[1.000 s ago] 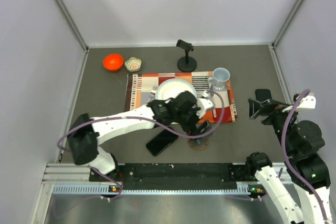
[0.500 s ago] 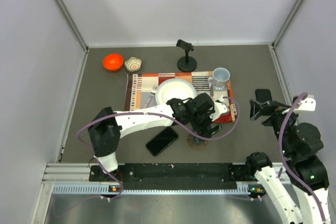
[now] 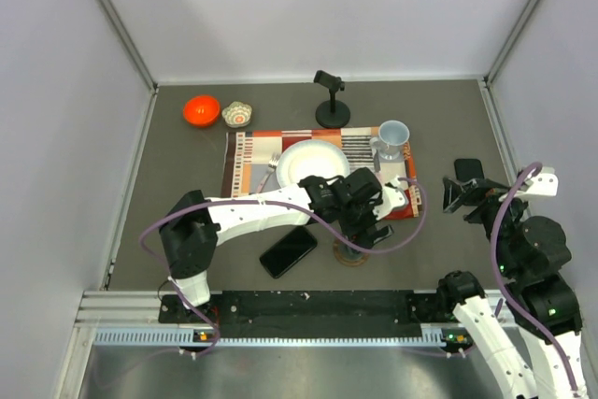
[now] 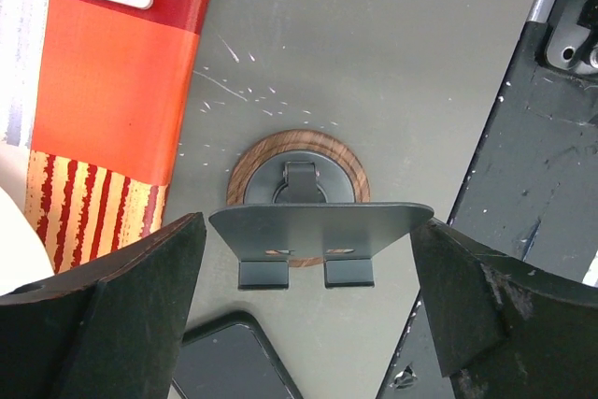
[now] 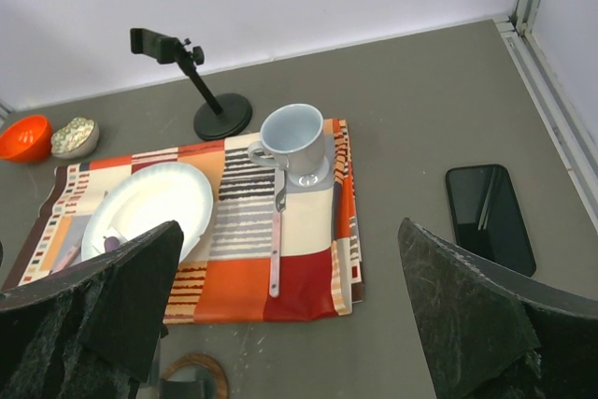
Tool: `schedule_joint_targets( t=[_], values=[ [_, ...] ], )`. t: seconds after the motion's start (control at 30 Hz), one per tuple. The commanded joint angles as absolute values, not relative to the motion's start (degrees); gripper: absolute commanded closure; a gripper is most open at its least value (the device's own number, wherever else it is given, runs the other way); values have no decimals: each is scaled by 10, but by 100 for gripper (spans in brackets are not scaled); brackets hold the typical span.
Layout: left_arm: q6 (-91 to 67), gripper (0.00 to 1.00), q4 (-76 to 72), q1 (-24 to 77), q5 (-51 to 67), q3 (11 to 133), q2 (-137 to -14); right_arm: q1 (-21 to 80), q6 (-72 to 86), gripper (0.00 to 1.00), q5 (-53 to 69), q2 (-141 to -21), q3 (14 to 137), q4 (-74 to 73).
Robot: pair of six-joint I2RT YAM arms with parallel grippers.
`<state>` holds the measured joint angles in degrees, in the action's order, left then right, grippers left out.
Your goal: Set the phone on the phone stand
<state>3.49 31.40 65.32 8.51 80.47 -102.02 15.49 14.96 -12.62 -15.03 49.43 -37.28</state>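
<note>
The phone stand (image 4: 318,231) has a tilted grey plate on a round brown disc base (image 4: 245,158) and stands in front of the placemat; it also shows in the top view (image 3: 352,254) and at the bottom of the right wrist view (image 5: 192,376). My left gripper (image 3: 361,229) hangs over it, open, with a jaw close by each side edge of the plate. A black phone (image 3: 288,251) lies flat just left of the stand, and its corner shows in the left wrist view (image 4: 229,362). My right gripper (image 3: 460,195) is open and empty above the right side.
A second black phone (image 3: 468,169) lies at the right (image 5: 491,217). A striped orange placemat (image 3: 252,151) holds a white plate (image 3: 308,158), a grey cup (image 3: 392,137) and a spoon (image 5: 277,245). An orange bowl (image 3: 201,110), a small patterned bowl (image 3: 237,115) and a black clamp post (image 3: 331,100) stand behind.
My left arm has swung right and the wrist has turned, so the gripper now straddles the stand's plate. The right gripper shifted slightly. Phones and stand stayed put.
</note>
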Motion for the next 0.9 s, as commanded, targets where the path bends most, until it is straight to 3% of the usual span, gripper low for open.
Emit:
schedule_joint_targets(
  t=[0.0, 0.17, 0.37, 0.5, 0.6, 0.63, 0.67, 0.87],
  values=[
    [47, 7, 306, 655, 105, 830, -1020, 151, 140, 1, -134, -150, 493, -348],
    [42, 16, 295, 655, 113, 829, -1022, 150, 142, 1, -128, -150, 490, -346],
    [37, 35, 296, 655, 100, 826, -1021, 150, 144, 1, -126, -145, 485, -346],
    [9, 63, 294, 655, 65, 831, -1006, 151, 154, 1, -127, -147, 477, -341],
    [-24, 78, 291, 656, 28, 835, -989, 151, 176, 1, -139, -156, 472, -326],
    [-33, 92, 292, 656, 11, 837, -985, 150, 191, 1, -145, -163, 470, -313],
    [-44, 100, 292, 656, 5, 838, -976, 150, 200, 1, -153, -168, 468, -303],
    [-109, 100, 294, 657, -16, 810, -910, 150, 264, 1, -211, -226, 474, -191]
  ],
)
